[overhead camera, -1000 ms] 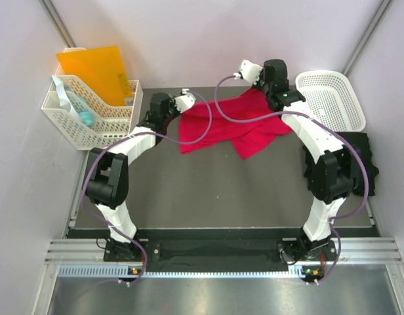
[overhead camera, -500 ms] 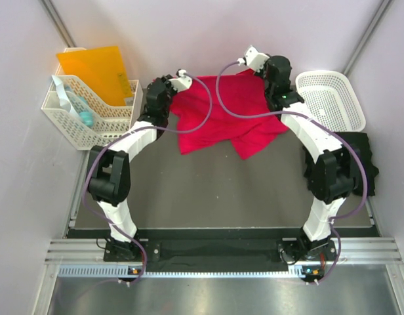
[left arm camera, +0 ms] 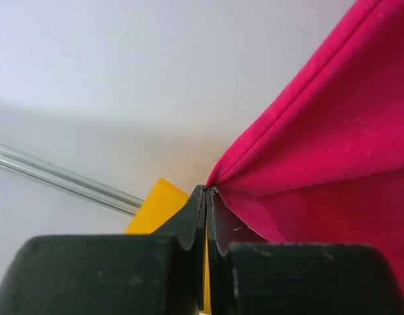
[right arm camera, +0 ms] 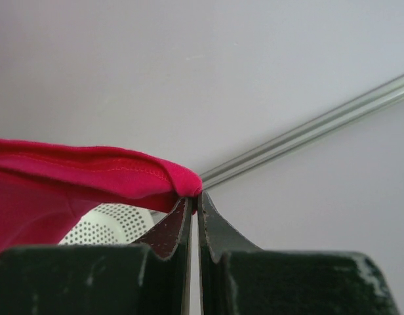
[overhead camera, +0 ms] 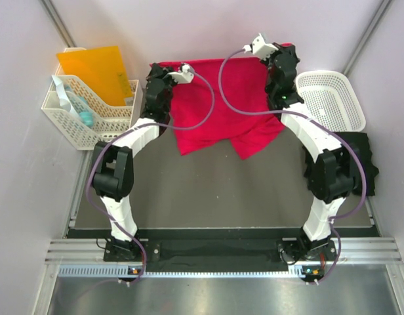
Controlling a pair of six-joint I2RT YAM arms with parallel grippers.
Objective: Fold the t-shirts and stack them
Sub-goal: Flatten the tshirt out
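Pale wall fills both wrist views. Your left hand (left arm camera: 207, 191) is clamped on one top corner of the red t-shirt (overhead camera: 222, 98), your right hand (right arm camera: 193, 197) on the other. Shirt stretched at upper centre, lower edge trailing on the bench (overhead camera: 208, 190), likely to flatten it for folding. Black t-shirt (overhead camera: 361, 147) waits at right edge.
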